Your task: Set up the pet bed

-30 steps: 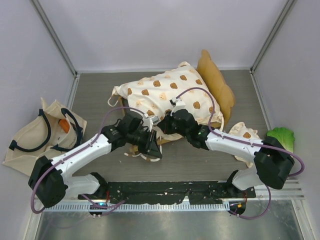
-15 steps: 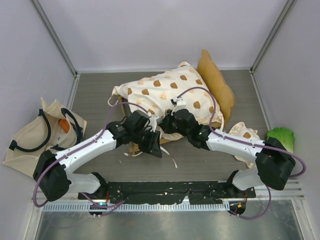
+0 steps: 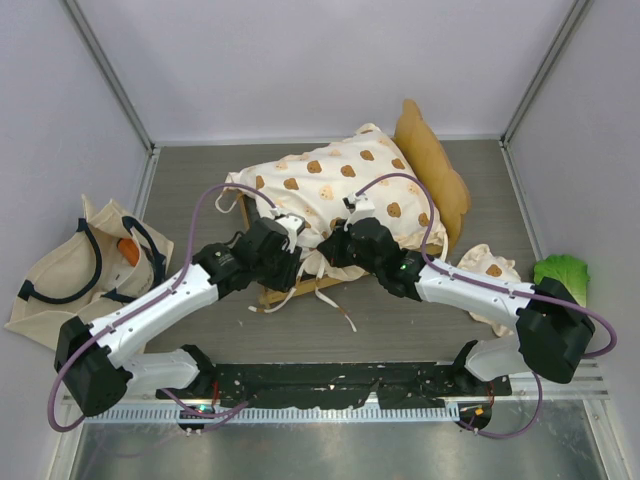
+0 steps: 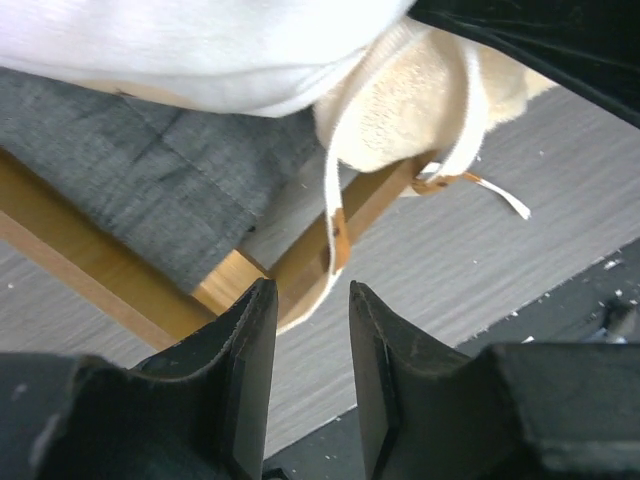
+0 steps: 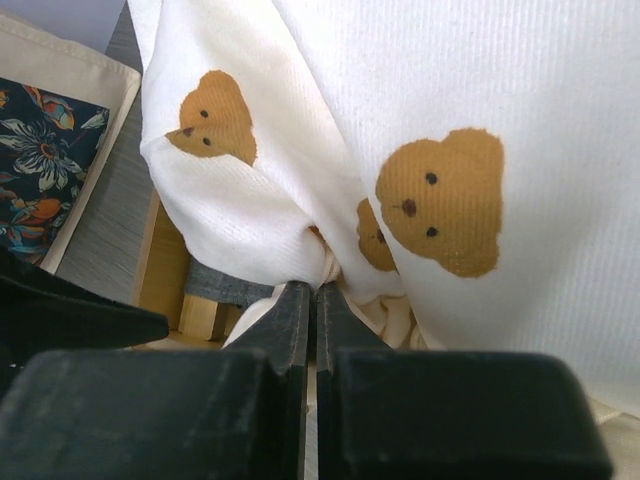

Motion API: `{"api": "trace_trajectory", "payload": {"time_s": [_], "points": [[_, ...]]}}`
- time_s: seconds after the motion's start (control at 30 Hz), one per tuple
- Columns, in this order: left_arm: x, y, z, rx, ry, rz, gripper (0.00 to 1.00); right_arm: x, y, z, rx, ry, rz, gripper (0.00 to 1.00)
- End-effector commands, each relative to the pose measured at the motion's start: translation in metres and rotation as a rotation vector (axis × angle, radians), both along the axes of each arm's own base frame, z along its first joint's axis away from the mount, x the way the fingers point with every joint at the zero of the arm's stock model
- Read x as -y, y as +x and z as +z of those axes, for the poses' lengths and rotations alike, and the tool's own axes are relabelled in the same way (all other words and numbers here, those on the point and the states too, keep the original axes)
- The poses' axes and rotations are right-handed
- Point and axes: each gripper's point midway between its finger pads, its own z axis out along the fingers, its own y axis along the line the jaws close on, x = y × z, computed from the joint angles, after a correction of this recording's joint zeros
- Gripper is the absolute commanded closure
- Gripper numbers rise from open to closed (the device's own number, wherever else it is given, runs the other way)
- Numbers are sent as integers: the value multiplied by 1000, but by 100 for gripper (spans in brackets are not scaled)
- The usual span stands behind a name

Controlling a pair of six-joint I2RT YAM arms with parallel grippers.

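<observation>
The pet bed (image 3: 432, 165) lies just beyond both arms, cushion (image 3: 330, 185) on top. At its near edge the right gripper (image 5: 308, 295) is shut against a cushion fold; the left gripper (image 4: 312, 300) hangs parted, empty. Probably best to centre the tie (image 4: 330, 190) between the left jaws before closing.

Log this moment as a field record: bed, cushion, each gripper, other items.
bed: pet bed, light-wood frame with its grey fabric base showing at the near corner
cushion: bear-print cushion lying on the frame, near corner hanging over the rail
left: left gripper open, at the frame's near corner, holding nothing
right: right gripper shut, tips at the cushion's near edge; grip on fabric unclear
others: tote bag far left; lettuce toy far right
</observation>
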Motion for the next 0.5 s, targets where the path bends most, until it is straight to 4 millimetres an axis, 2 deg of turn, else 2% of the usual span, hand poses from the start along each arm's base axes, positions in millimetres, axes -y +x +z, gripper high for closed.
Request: {"api": "trace_trajectory", "payload": {"time_s": [0.0,0.17,0.33,0.47], "points": [[-4,30,15,176,1,40,59,5,11,33,77,45,-39,97],[14,39,8,157,-16,10,59,5,10,34,73,54,-38,97],[36,27,-7,52,-77,-72,61,4,10,34,73,57,-34,97],[32,26,-20,6,-72,-59,68,2,9,34,74,60,-26,96]]}}
